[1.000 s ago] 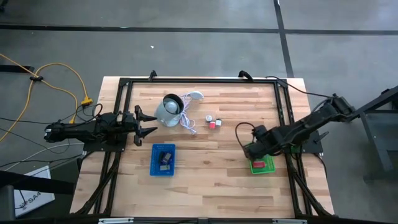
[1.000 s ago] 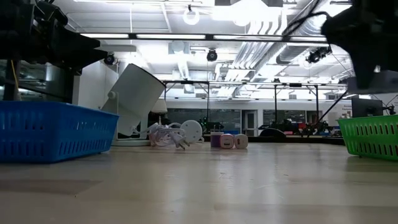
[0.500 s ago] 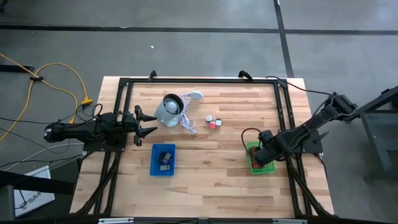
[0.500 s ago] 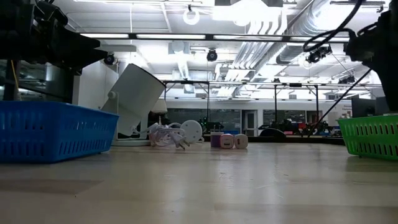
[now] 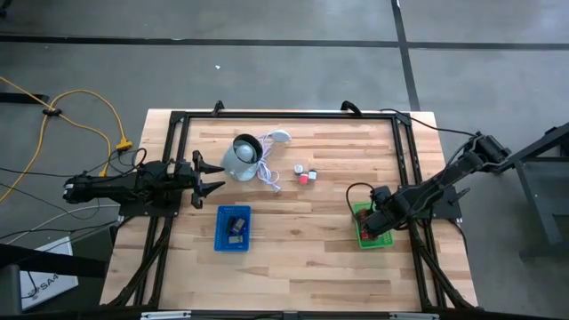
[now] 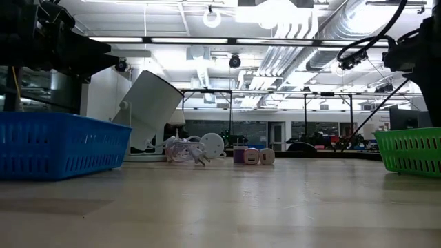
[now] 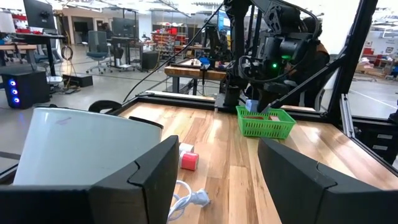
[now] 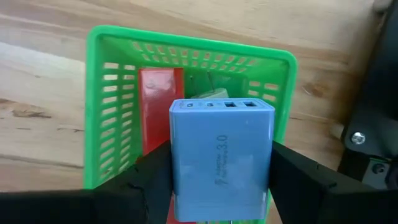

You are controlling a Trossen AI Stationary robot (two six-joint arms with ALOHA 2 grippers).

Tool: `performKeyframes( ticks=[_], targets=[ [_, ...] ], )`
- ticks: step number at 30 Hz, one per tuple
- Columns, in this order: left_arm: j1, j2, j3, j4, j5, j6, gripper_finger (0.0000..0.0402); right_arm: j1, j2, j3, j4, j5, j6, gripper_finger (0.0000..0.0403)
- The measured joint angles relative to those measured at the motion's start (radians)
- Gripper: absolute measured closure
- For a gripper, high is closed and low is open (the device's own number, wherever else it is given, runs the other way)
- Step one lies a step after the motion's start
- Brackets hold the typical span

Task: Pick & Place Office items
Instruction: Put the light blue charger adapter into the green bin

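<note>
1. Over the green basket at the table's right side, the right gripper pinches a pale-blue charger block between its two dark fingers, which press against the block's sides.
2. Under the held block, inside the basket, lies a red piece.
3. At the table's left edge the left gripper hangs with its fingers spread and nothing between them, just beside the grey-white round object with its white cord.
4. Near that gripper a blue basket holds a dark clip-like piece.
5. Farther out, near the table's middle, small red, pink and white blocks sit close together.
</note>
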Motion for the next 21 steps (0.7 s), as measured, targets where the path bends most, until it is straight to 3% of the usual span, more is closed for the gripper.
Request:
performKeyframes(
  ticks=[13,21],
  targets=[
    [0.000,0.000,0.000,0.000,0.000,0.000,0.0189,0.000,0.000,0.000,-0.004,0.000,0.005,0.0191],
    [0.000,0.000,0.000,0.000,0.000,0.000,0.0189,0.000,0.000,0.000,-0.003,0.000,0.002,0.0163]
  ],
)
